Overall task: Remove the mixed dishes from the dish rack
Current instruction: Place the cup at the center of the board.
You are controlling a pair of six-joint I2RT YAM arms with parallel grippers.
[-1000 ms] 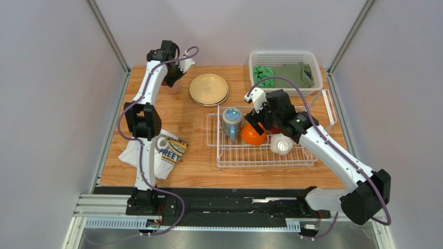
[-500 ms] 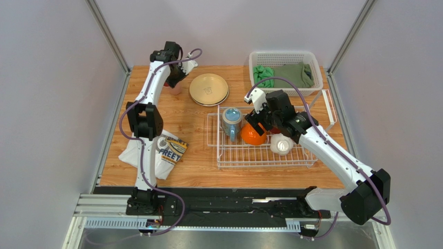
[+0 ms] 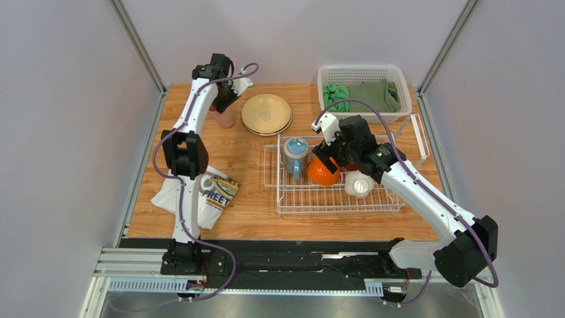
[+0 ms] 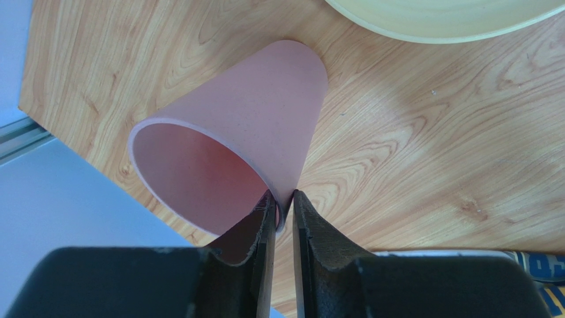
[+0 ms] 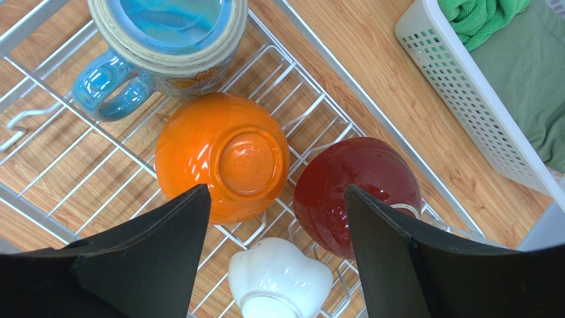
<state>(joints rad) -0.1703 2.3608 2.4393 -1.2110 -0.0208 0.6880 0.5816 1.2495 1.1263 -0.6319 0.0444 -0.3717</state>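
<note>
Pink cup upright, mouth upward

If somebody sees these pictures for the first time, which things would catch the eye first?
The bright orange bowl lies upside down in the dish rack beside a dark red bowl, with the open right gripper hovering above both. At the far left of the table, the left gripper pinches the rim of a pink cup, next to the tan plates.
</note>
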